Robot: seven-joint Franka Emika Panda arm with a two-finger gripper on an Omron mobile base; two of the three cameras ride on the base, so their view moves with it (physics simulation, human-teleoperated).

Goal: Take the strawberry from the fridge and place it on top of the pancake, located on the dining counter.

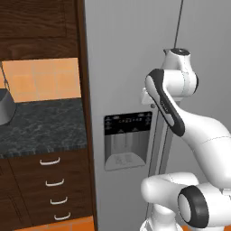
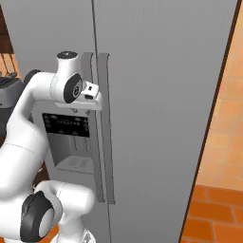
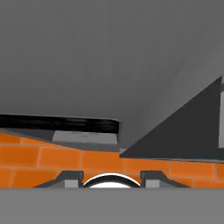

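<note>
The tall light-grey fridge (image 1: 131, 54) (image 2: 156, 95) stands right in front of me with both doors closed. Its black-panelled water dispenser (image 1: 127, 140) (image 2: 69, 142) (image 3: 57, 124) is on the left door. Two long vertical grey handles (image 2: 104, 133) run down the middle seam. My gripper (image 2: 91, 91) is held high against the left door, just left of the handles and above the dispenser. In the hand view the gripper (image 3: 111, 178) looks down along the door, its fingers (image 3: 70, 177) spread open with nothing between them. The strawberry, the pancake and the dining counter are out of view.
Left of the fridge is a black-speckled counter (image 1: 40, 122) over dark wood drawers (image 1: 54, 189), with a grey pot (image 1: 4, 106) at its left edge. An orange tiled wall (image 2: 228, 118) and orange floor (image 2: 213, 213) lie to the fridge's right.
</note>
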